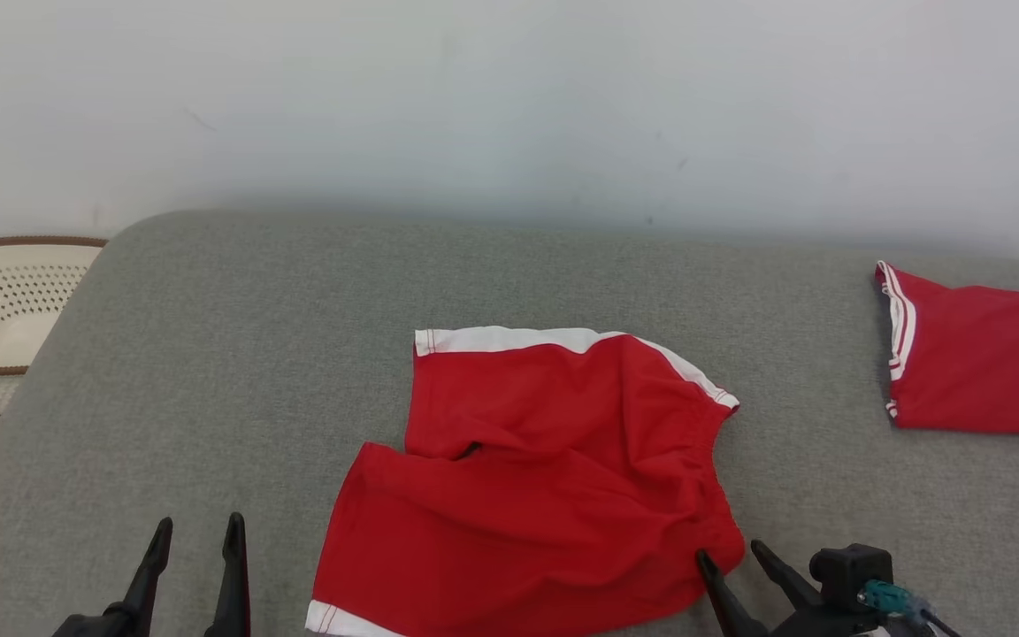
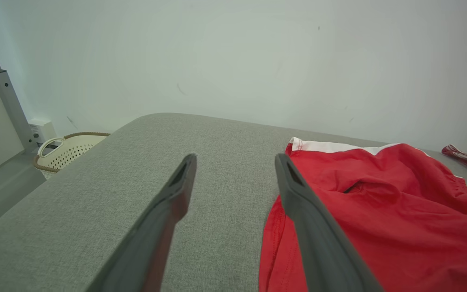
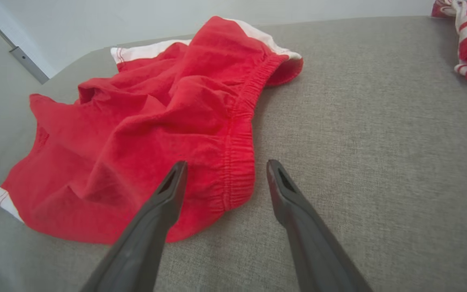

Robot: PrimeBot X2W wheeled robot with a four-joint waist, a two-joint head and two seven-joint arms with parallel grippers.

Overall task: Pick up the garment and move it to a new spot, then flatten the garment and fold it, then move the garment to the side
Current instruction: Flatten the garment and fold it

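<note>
Left gripper hovers over grey upholstery below white wall.

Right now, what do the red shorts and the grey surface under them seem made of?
Red shorts: soft matte fabric, probably cotton knit; it wrinkles limply, and the waistband is gathered with elastic. Grey surface: matte woven upholstery cloth, likely; flecked weave shows.

We see bright, even, diffuse light without glare, a faint shadow band low on the wall at twelve o'clock, and wrist views bowing at their edges, softening toward six o'clock.
</note>
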